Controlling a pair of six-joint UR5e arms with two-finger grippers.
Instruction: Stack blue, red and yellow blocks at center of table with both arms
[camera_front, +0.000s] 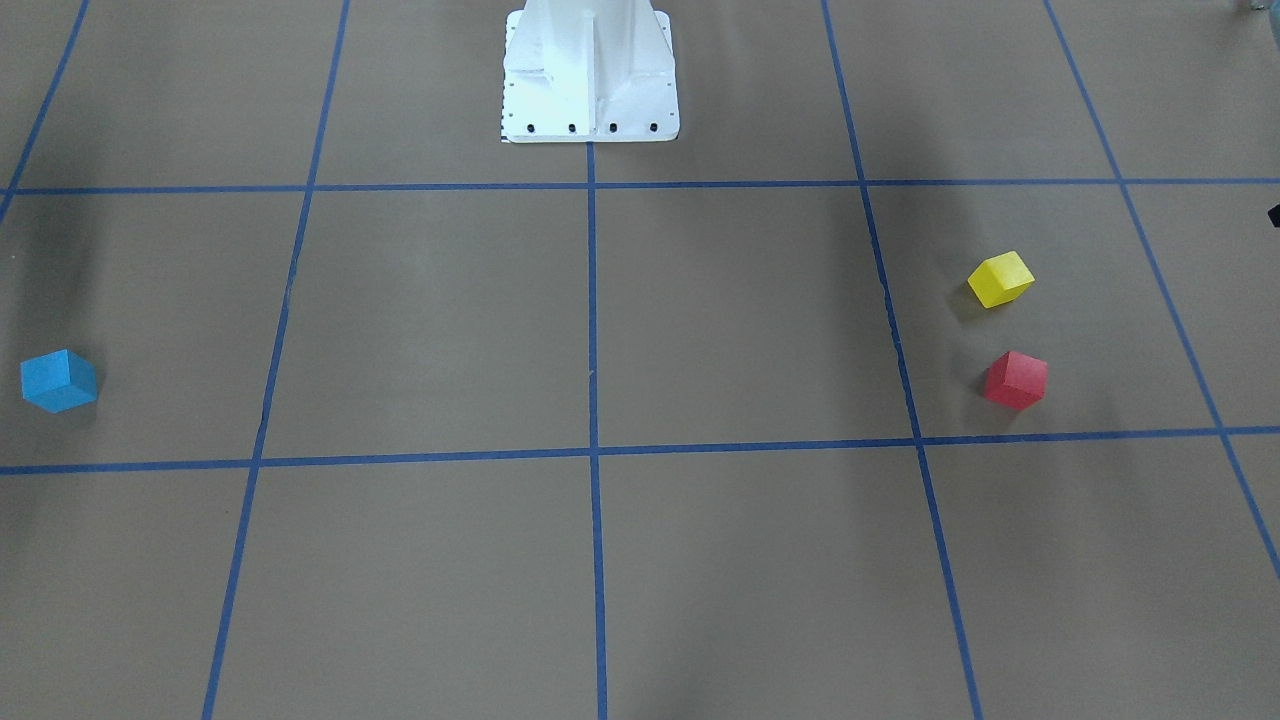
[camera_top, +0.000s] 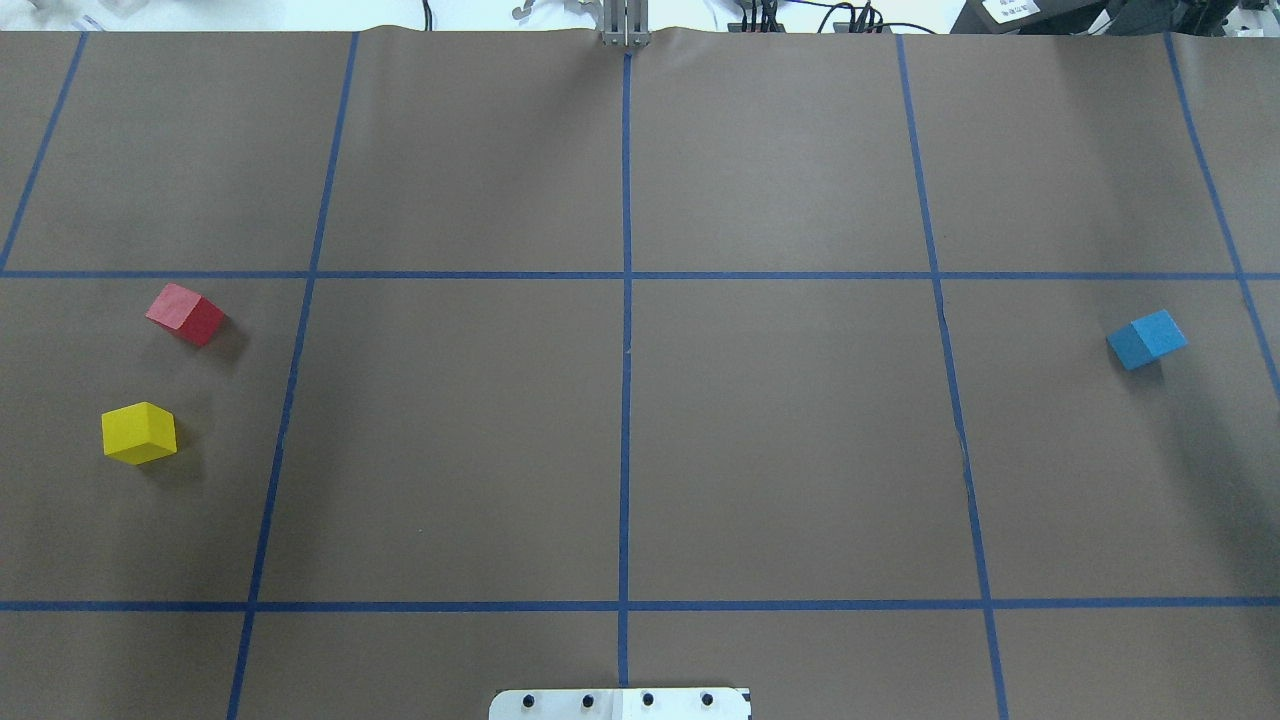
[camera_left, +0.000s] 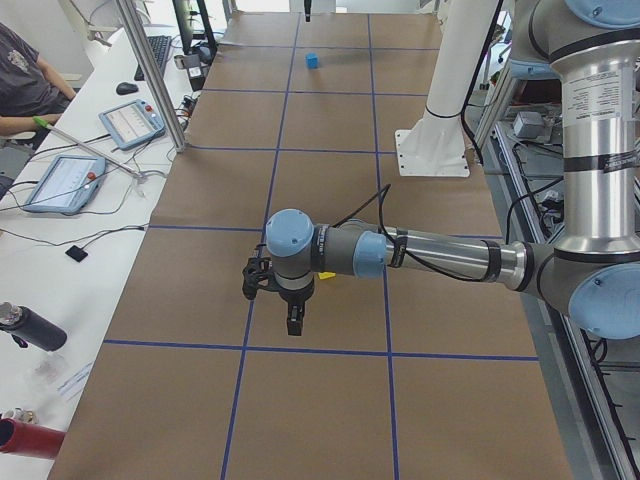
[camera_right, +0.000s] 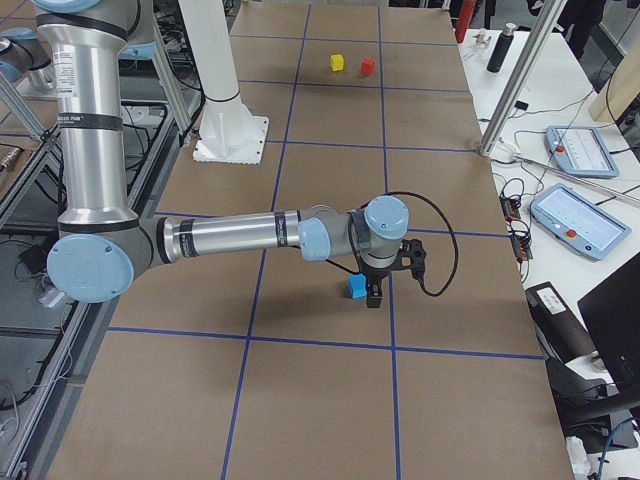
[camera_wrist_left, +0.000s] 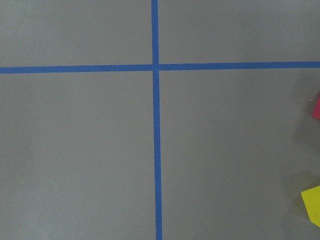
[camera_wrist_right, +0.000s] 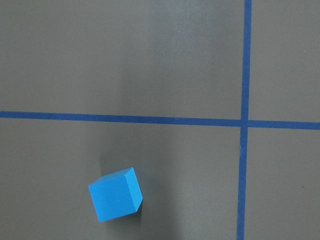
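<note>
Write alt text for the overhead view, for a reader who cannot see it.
Three blocks lie apart on a brown table gridded with blue tape: a red block and a yellow block near the left edge, a blue block far to the right. None is at the center, and no robot arm shows; a white base plate peeks in at the bottom.

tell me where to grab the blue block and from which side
Take the blue block by two opposite side faces, coming straight down from above. It sits flat on the table, askew to the tape lines, so the grasp likely needs turning to match.
</note>
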